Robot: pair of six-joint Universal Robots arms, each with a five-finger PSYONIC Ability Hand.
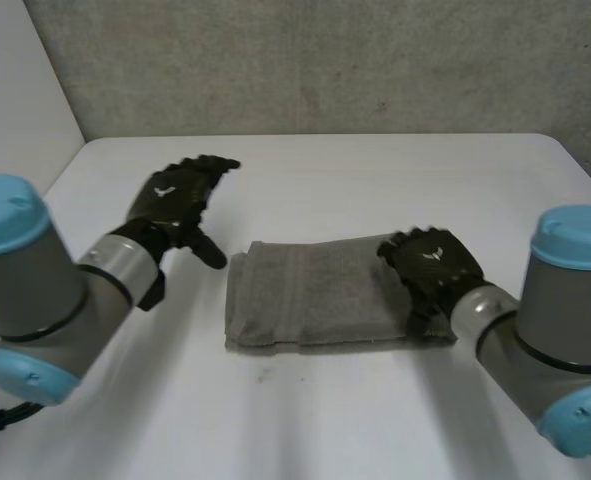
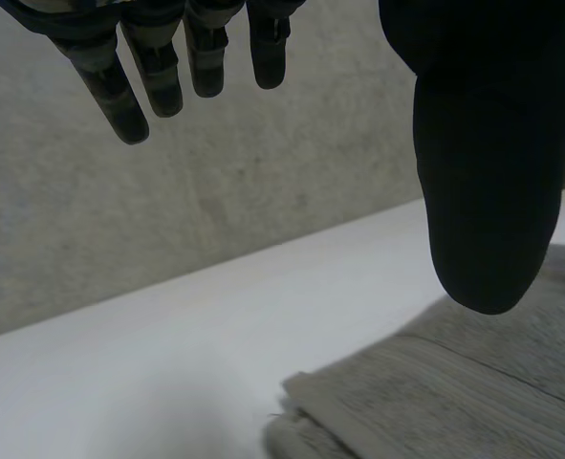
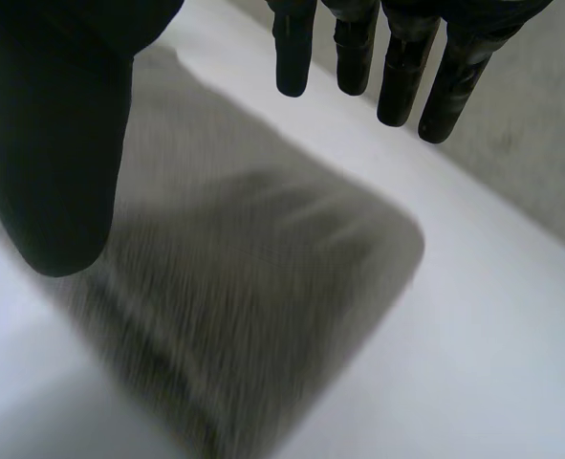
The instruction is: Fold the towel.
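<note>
There was one soft grey towel [image 1: 305,295], folded into a long flat rectangle. It lay near the middle of the smooth white desk [image 1: 375,170], with its long side going from left to right.

There were two grey robot arms with light-blue caps, the left arm [image 1: 45,280] and the right arm [image 1: 555,320]. Each arm ended in one black hand, so there were two hands.

The left hand [image 1: 175,200] was over the bare desk, just beside the left end of the towel. In its own wrist view the left hand [image 2: 488,172] had straight fingers [image 2: 119,86] spread away from the thumb, and it held nothing. A corner of the towel [image 2: 473,382] lay on the desk [image 2: 167,363] below the thumb.

The right hand [image 1: 433,262] was over the right end of the towel. In its own wrist view the right hand [image 3: 53,143] had straight fingers [image 3: 402,76] far from the thumb, with nothing in them. The towel [image 3: 253,287] lay under its palm on the desk [image 3: 492,335]. I could not tell if the hand touched the towel.

The desk had a rounded corner at the far right. Behind it stood a rough grey wall [image 1: 325,60], like stone, with small marks on it. A plain white wall [image 1: 15,80] stood at the left side.
</note>
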